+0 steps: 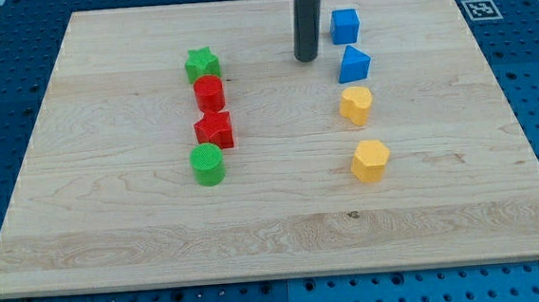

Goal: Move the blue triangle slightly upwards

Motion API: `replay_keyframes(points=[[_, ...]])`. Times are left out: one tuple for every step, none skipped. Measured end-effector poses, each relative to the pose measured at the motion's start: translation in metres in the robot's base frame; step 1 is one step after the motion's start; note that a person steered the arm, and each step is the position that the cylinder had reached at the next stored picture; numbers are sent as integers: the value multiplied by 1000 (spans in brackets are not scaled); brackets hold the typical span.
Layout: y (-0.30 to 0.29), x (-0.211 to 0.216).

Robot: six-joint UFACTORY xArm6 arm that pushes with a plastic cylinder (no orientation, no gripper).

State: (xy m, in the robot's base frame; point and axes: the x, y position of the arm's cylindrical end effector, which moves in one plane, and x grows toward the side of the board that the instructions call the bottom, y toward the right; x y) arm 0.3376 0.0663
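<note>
The blue triangle (354, 64) sits on the wooden board (113, 229) at the view's upper right. A blue cube (344, 26) lies just above it. My tip (307, 58) is the lower end of a dark rod coming down from the view's top. It stands to the left of the blue triangle, a short gap apart, and below-left of the blue cube. It touches no block.
A yellow heart-like block (356, 105) lies just below the blue triangle, and a yellow hexagon (370, 160) lower down. At the left stand a green star (203, 63), red cylinder (209, 92), red star (215, 130) and green cylinder (208, 164) in a column.
</note>
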Motion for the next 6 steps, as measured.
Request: replay_keyframes(points=[[30, 40], [34, 52], [49, 54], [88, 55], [91, 54], [79, 54]])
